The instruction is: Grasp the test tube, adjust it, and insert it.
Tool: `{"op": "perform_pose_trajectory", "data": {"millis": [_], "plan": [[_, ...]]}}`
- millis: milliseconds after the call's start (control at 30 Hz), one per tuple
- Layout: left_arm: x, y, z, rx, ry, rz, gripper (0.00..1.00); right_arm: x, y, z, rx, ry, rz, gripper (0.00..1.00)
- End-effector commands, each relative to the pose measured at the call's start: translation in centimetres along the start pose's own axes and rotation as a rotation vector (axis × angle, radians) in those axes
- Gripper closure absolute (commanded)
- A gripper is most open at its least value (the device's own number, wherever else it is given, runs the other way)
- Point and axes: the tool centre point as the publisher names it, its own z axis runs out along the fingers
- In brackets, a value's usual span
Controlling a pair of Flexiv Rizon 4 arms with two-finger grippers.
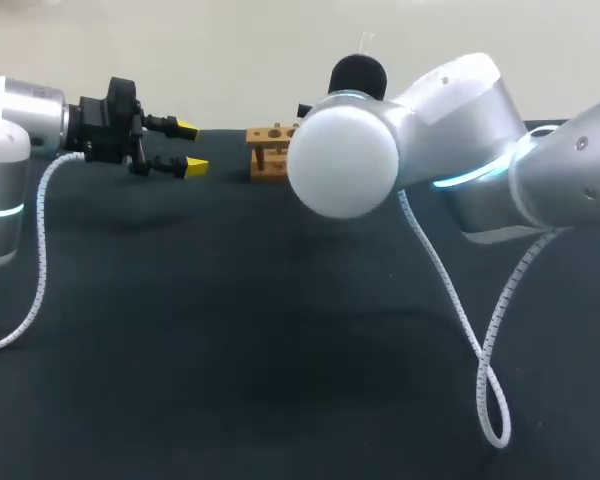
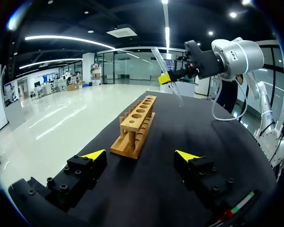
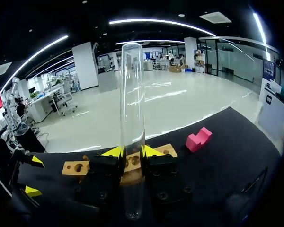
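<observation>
The grasp is done: the right end effector (image 3: 131, 152) is clamped on the test tube (image 3: 132, 109), which is tilted in the air above the wooden rack (image 2: 135, 127). Straightening and insertion look still to do. The left end effector (image 2: 140, 154) hovers wide and empty near the rack.

No text, number, label or sign can be read. The wooden rack (image 2: 135, 127) shows only bare wood. The test tube (image 3: 132, 94) is plain and clear (no scale marks show along it). The dark bench (image 1: 280, 350) shows no print either.
</observation>
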Motion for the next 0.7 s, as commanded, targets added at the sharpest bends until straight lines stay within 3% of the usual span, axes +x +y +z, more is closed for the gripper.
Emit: {"op": "perform_pose_trajectory", "data": {"millis": [33,333,700], "plan": [[0.1,-0.1,0.0,-0.003,-0.004,0.002,0.0,-0.3,0.0,0.5,-0.011,-0.049,0.006,1.0],[0.1,-0.1,0.0,-0.003,-0.004,0.002,0.0,-2.1,0.0,0.7,0.006,-0.174,-0.012,1.0],[0.1,-0.1,0.0,-0.003,-0.004,0.002,0.0,-3.8,0.4,3.5,0.018,-0.316,-0.003,1.0]]}}
